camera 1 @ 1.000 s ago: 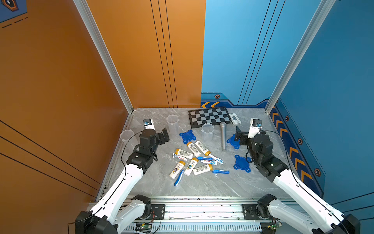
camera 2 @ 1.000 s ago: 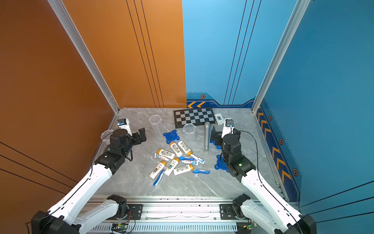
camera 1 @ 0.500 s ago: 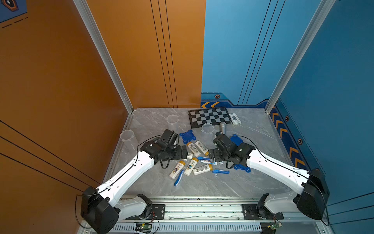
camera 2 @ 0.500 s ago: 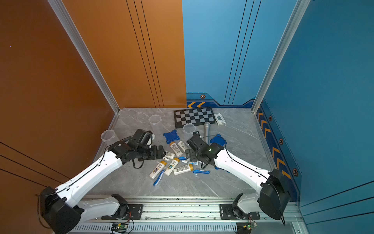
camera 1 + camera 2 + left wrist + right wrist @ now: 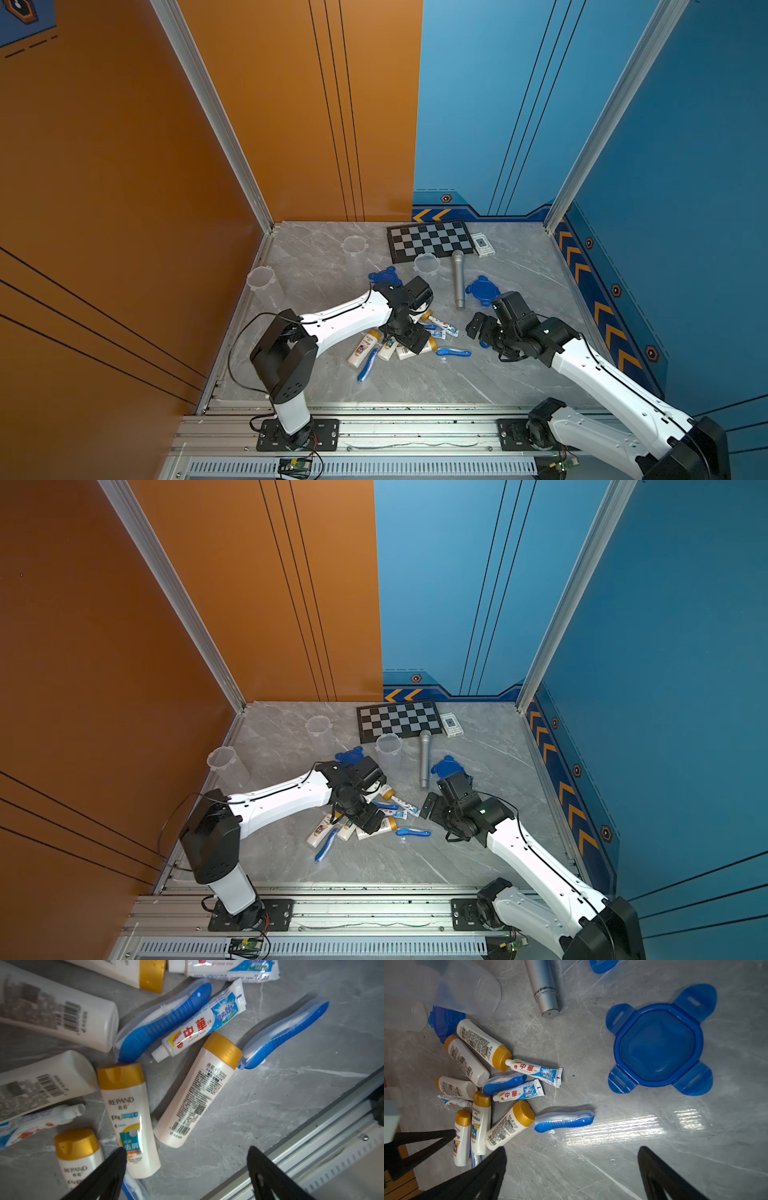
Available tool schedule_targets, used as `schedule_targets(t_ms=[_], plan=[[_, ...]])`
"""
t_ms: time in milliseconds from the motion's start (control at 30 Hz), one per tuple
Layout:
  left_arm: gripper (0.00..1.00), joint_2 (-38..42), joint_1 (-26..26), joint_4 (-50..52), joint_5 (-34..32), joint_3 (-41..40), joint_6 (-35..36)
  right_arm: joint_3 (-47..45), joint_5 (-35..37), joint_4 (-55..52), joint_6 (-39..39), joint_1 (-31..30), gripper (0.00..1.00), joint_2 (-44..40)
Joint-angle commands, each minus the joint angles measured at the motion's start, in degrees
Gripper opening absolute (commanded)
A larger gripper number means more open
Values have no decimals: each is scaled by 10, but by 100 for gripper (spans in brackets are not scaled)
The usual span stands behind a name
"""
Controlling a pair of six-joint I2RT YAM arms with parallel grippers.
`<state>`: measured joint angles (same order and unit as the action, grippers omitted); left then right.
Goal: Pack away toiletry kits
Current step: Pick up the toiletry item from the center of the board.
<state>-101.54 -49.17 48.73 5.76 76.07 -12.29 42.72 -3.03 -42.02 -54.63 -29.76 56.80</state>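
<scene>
The toiletry kits lie in a loose pile mid-table: white bottles (image 5: pixel 128 1118) with yellow-orange caps, blue toothbrushes (image 5: pixel 166 1020) and white-blue toothpaste tubes (image 5: pixel 199 1024). My left gripper (image 5: pixel 409 337) (image 5: pixel 187 1150) hangs open just over the pile. One fingertip (image 5: pixel 118 1157) is at the base of a bottle, and bare table shows between the jaws. My right gripper (image 5: pixel 476 328) (image 5: pixel 572 1148) stands open over bare table right of the pile, near a toothbrush (image 5: pixel 564 1121) and a blue four-tab lid (image 5: pixel 658 1047). It holds nothing. Three clear cups (image 5: pixel 354 253) (image 5: pixel 262 284) (image 5: pixel 427 266) stand upright behind.
A silver microphone (image 5: pixel 458 278) lies behind the pile, with the chessboard (image 5: pixel 430 241) and a small white card (image 5: pixel 482 244) at the back wall. Two more blue lids (image 5: pixel 382 276) (image 5: pixel 482 289) lie flat. The metal rail (image 5: pixel 311 1147) runs along the table's front edge.
Both arms have swung in from the table's sides to the middle. The left gripper has come down over the pile. The right one has drawn back to the pile's right.
</scene>
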Motion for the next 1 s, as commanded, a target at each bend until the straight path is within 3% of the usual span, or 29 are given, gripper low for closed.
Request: schedule_targets(t_ms=[0, 333, 600, 733, 867, 967], plan=[[89, -29, -7, 21, -20, 26, 74, -27, -7, -5, -45, 1, 100, -25], [77, -92, -35, 5, -43, 36, 102, -55, -13, -3, -58, 12, 100, -63], [61, -82, -52, -21, -58, -13, 94, -57, -36, -5, -51, 38, 99, -72], [57, -77, -59, -27, -70, -37, 87, -56, -49, -12, -44, 53, 99, -75], [49, -67, -60, -34, -76, -51, 79, -55, -56, -17, -36, 61, 99, -75], [35, -56, -61, -33, -74, -53, 75, -53, -64, -19, -32, 62, 98, -71]])
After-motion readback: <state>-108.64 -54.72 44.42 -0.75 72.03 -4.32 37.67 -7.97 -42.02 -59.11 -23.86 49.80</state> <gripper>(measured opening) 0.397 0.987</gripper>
